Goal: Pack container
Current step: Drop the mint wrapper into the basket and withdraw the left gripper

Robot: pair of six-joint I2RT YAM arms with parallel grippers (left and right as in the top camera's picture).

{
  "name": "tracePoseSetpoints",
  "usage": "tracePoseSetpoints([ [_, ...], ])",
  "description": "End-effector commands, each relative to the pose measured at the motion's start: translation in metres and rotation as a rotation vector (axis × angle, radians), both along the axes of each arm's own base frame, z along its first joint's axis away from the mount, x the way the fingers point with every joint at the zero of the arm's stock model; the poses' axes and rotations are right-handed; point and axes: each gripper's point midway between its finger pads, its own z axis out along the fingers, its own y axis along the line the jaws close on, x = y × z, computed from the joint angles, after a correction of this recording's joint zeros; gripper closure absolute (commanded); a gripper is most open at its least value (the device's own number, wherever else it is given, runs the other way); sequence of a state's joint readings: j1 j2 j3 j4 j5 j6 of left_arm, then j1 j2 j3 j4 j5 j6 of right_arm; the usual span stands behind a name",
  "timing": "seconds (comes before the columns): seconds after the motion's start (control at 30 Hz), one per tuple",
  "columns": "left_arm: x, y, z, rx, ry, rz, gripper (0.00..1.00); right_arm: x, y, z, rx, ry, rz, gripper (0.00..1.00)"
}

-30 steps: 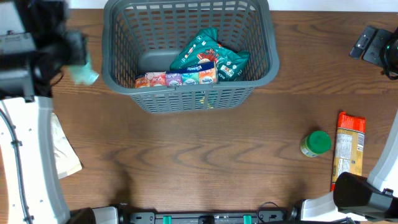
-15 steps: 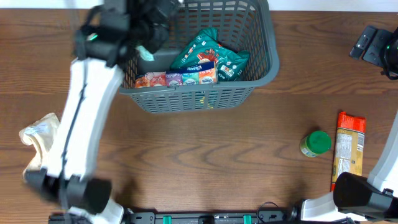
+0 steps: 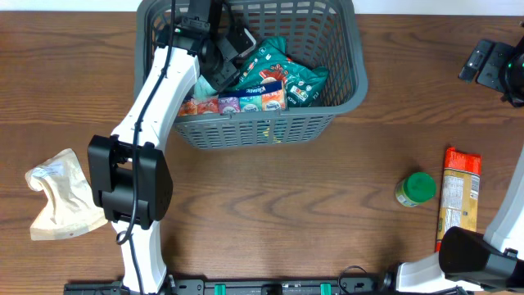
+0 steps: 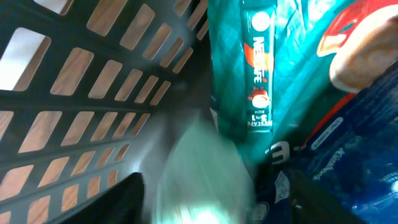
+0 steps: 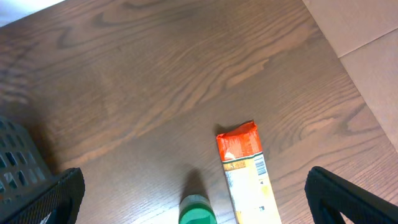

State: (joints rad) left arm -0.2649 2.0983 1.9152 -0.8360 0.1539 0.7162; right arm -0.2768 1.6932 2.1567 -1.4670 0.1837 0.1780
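This looks like a robotics lab bench. A wood-grain tabletop (image 3: 270, 205) carries two white arms (image 3: 139, 131) that rise by a black rail (image 3: 270, 288). Grocery packs (image 3: 458, 201) lie staged near a grey container (image 3: 254, 131), and pale floor tiles (image 5: 367, 37) show beyond.

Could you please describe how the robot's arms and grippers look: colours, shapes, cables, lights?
Both arms have white boxy links and black rounded joints. A thin black cable runs along the left arm, and a small green light glows near the black left gripper. The right arm is built alike; the right gripper is black too, with its own green light and blunt dark fingers.
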Motion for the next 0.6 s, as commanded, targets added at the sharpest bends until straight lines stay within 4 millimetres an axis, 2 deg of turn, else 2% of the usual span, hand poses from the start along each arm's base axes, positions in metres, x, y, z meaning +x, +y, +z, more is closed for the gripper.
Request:
tracePoseSetpoints([
  [0.0,-0.005,-0.001,0.023,-0.005,-0.033,-0.016,0.29,-0.005,-0.002,0.004,-0.016,-0.002,0.005,0.01],
  [0.07,-0.01,0.005,0.044,0.008,-0.068,-0.003,0.26,-0.005,-0.002,0.004,-0.021,0.001,0.013,0.01],
  [0.2,-0.021,0.034,0.113,0.029,-0.211,0.146,0.23,-0.002,-0.002,0.006,-0.028,-0.005,0.03,0.01],
  [0.33,-0.043,0.086,0.189,-0.026,-0.365,0.408,0.17,0.006,0.002,0.009,-0.016,-0.038,0.068,0.01],
  [0.4,-0.061,0.121,0.218,-0.084,-0.414,0.569,0.16,0.01,0.002,0.011,-0.026,-0.051,0.086,0.01],
  [0.47,-0.081,0.158,0.235,-0.147,-0.431,0.732,0.16,0.006,-0.003,0.01,-0.025,-0.043,0.054,0.01],
  [0.57,-0.114,0.218,0.236,-0.202,-0.393,1.001,0.16,-0.014,-0.01,-0.001,0.049,0.002,-0.067,0.01],
])
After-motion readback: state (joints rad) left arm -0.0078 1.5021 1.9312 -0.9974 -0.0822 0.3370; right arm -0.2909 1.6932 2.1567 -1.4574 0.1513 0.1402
